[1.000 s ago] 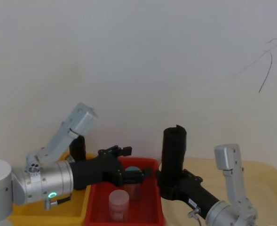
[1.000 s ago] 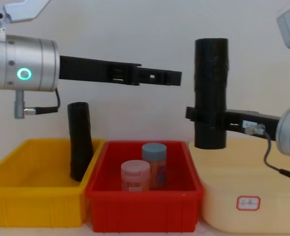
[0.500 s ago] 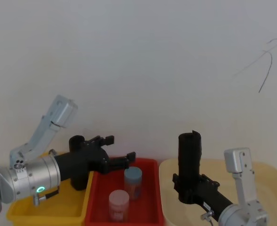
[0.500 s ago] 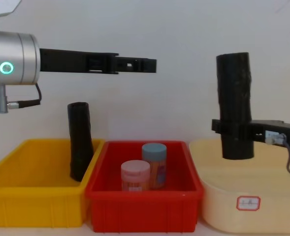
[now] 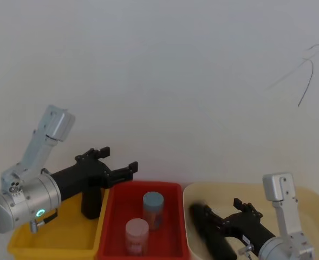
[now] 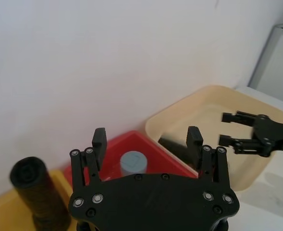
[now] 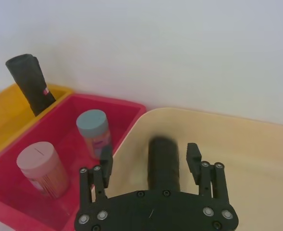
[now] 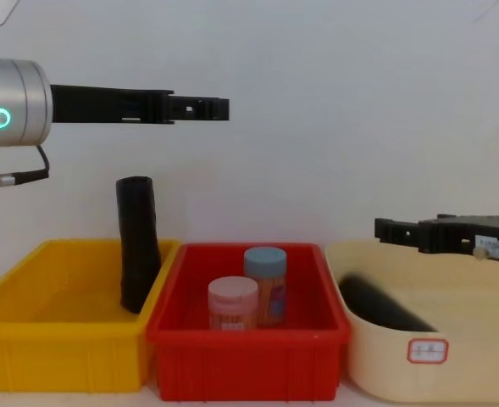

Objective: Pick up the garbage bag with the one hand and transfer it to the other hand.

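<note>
The garbage bag [image 8: 383,309] lies on its side in the beige bin [image 8: 452,360], directly beneath the right gripper [image 7: 150,154], whose fingers are spread wide and hold nothing. The left gripper [image 6: 147,138] hangs high above the red bin [image 8: 249,356], its fingers just as wide and empty. The handover looks complete; the next move probably only needs both arms to lift clear.

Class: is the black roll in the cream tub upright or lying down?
Lying down: the garbage bag rests lengthwise inside the cream tub.
</note>
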You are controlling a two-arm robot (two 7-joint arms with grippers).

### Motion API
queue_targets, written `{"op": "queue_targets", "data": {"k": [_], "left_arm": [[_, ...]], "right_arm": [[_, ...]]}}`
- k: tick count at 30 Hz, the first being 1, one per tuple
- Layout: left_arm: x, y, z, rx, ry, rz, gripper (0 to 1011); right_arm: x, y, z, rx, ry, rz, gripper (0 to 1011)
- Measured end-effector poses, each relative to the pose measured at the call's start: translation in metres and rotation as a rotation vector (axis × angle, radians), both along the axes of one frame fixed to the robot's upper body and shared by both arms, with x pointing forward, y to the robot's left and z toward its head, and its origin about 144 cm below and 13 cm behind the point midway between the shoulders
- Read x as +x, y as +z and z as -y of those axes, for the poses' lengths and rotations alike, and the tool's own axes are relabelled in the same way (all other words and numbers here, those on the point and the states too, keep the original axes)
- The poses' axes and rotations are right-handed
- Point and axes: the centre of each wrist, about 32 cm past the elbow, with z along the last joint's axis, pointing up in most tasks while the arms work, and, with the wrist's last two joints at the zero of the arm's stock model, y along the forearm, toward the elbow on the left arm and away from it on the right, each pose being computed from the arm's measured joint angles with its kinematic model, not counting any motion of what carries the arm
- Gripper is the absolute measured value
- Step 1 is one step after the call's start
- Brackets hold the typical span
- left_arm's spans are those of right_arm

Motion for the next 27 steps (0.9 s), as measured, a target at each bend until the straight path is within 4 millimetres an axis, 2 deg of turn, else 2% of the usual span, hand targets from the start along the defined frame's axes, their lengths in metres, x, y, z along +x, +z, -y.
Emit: {"op": "queue_targets", "data": {"k": [3, 20, 27], "left_arm": [[0.000, 0.000, -0.001, -0.001, 0.022, 0.001, 1002], [-0.001, -0.003, -0.003, 0.002, 0.068, 0.000, 1002], [-0.003, -0.014, -0.003, 0.012, 0.097, -0.032, 1001]], "right_arm": [[0.000, 0.000, 0.001, -0.004, -0.004, -0.001, 1000], [0.000, 0.001, 0.001, -0.020, -0.009, 0.001, 1001], [0.001, 0.007, -0.007, -0.048, 0.032, 0.014, 1001]]}}
